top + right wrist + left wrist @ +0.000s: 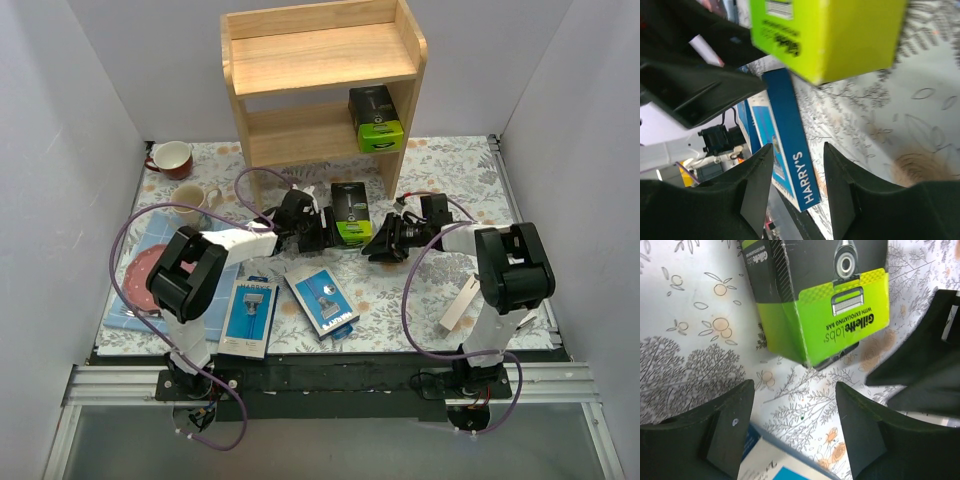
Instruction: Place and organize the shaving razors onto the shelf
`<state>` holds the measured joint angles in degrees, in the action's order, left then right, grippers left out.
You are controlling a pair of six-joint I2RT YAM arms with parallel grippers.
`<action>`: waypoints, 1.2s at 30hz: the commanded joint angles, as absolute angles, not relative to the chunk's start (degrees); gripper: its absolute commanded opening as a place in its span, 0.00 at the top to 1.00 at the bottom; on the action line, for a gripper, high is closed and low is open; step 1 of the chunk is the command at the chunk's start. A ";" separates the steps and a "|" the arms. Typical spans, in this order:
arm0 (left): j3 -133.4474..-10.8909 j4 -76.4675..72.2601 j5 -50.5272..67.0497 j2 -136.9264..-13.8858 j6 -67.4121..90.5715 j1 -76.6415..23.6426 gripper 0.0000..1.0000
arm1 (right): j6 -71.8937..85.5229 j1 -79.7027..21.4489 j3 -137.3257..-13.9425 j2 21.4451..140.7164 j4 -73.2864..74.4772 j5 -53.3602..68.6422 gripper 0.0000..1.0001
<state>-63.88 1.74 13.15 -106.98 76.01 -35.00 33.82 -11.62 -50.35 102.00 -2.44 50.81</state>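
Lime-green card caps the near end of the black razor box (350,213), which lies flat on the floral worktop (450,165) in the middle of the top view, just below the shelf (320,60). The two hands flank it. The left hand (308,228) reaches in from the frame's left and the right hand (388,240) from its right, probably so that one can steady the box while the other takes it.

In the left wrist view the left hand's fingers (730,432) stand wide apart with nothing between them, and the box's glossy, sharp-edged green corner sits just ahead. The right hand's fingers (757,192) are parted more narrowly and are also empty, with the green end just above them in that frame.

A twin box (375,118) stands on the pale wood shelf's lower tier, hard against the right side panel; this likely sets the row to follow. One blue pack (250,313) and a second blue pack (322,302), both flat and smooth, lie near the bottom left. A slim pale box (460,303) lies tilted at the lower right.
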 commanded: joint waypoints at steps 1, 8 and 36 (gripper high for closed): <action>-62.23 2.46 11.69 -100.28 73.92 -34.80 0.33 | 36.91 -11.16 -51.94 105.46 -7.11 48.96 0.50; -61.79 2.73 11.78 -100.37 71.20 -34.81 0.32 | 42.18 -11.08 -53.70 110.30 -13.43 51.15 0.53; -61.00 2.29 9.41 -101.43 69.35 -34.80 0.32 | 49.57 -10.90 -57.83 115.49 -17.49 52.65 0.57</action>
<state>-61.43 2.70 10.85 -103.02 70.48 -34.94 48.12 -11.25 -56.40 116.64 -15.62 52.51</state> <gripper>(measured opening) 0.683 0.413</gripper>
